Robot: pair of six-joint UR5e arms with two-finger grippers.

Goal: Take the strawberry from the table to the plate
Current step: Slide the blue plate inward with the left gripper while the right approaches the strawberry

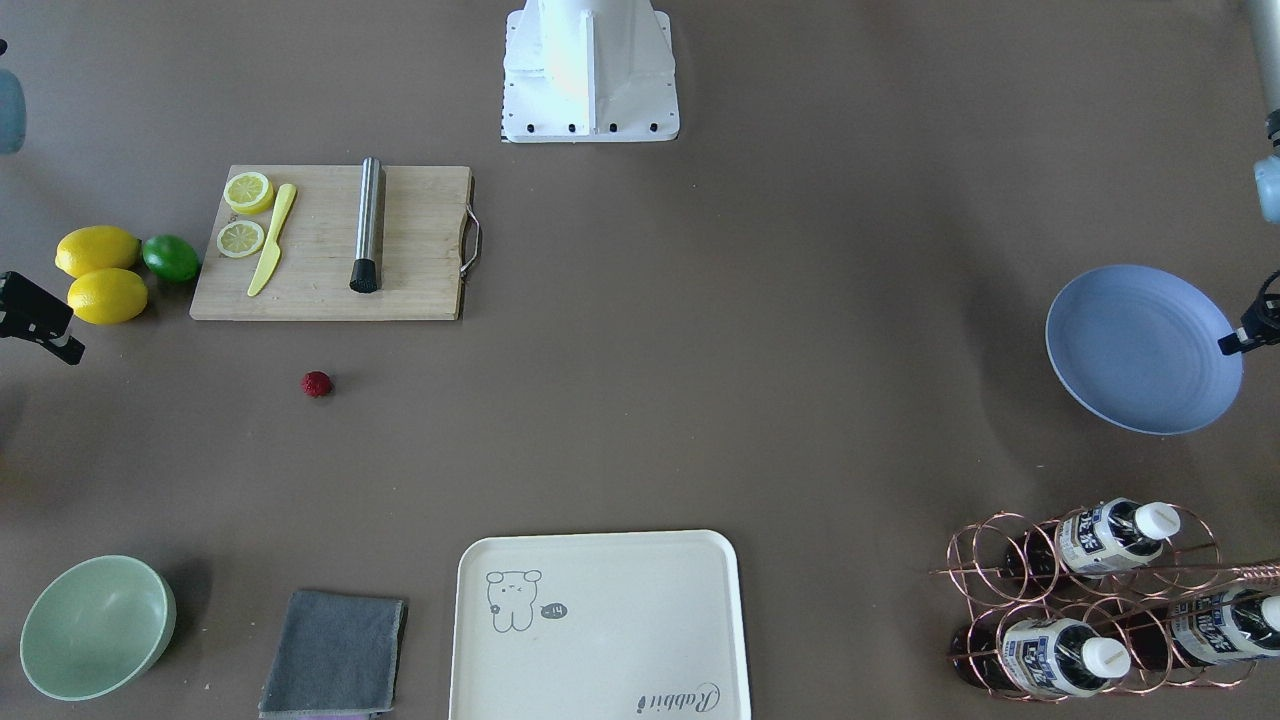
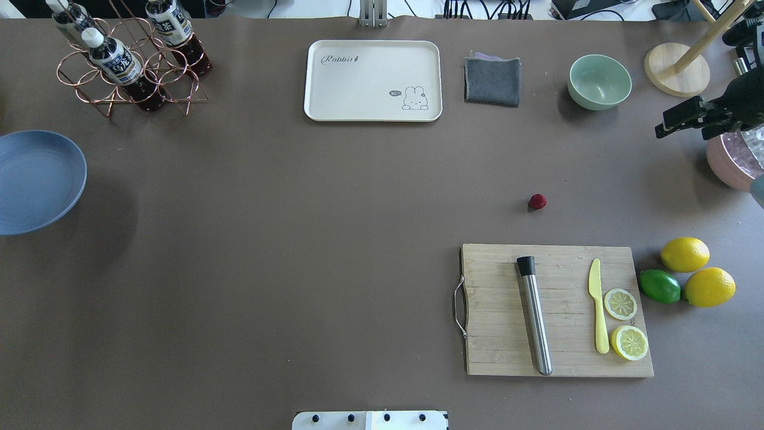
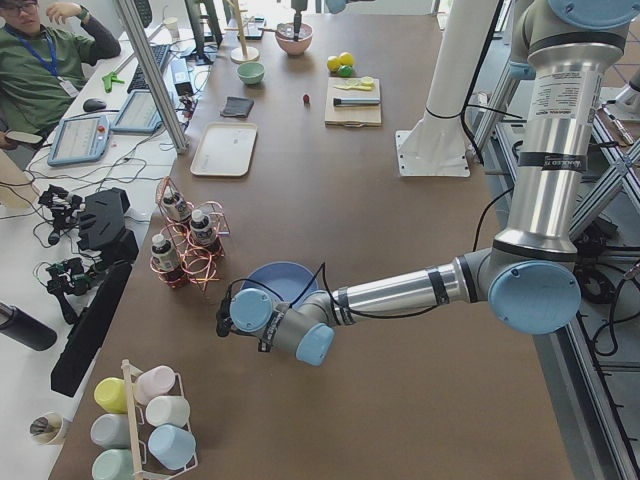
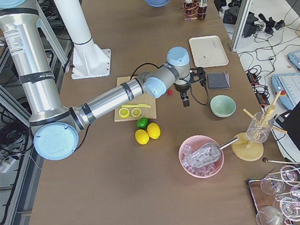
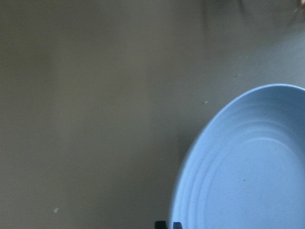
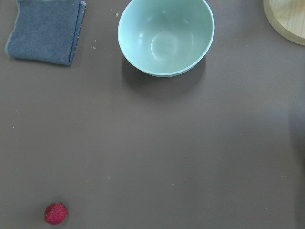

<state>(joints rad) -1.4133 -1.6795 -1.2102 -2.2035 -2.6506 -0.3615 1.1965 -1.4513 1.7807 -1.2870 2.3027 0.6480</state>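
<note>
Dark red strawberry lies on the brown worktop, near the far edge of the wooden cutting board but not touching it. It is well apart from the blue plate at the opposite end. Left fingers are by the plate's rim. Right fingers are high up, well to the side of the strawberry, clear of it. The left pair is nearly pressed together, the right pair is spread wide.

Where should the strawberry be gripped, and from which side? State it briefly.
Grip the strawberry across its widest middle, coming straight down from above. It is small and roundish, lying alone on the table, apart from the cutting board, so both of its sides are probably free for a pinch.
</note>
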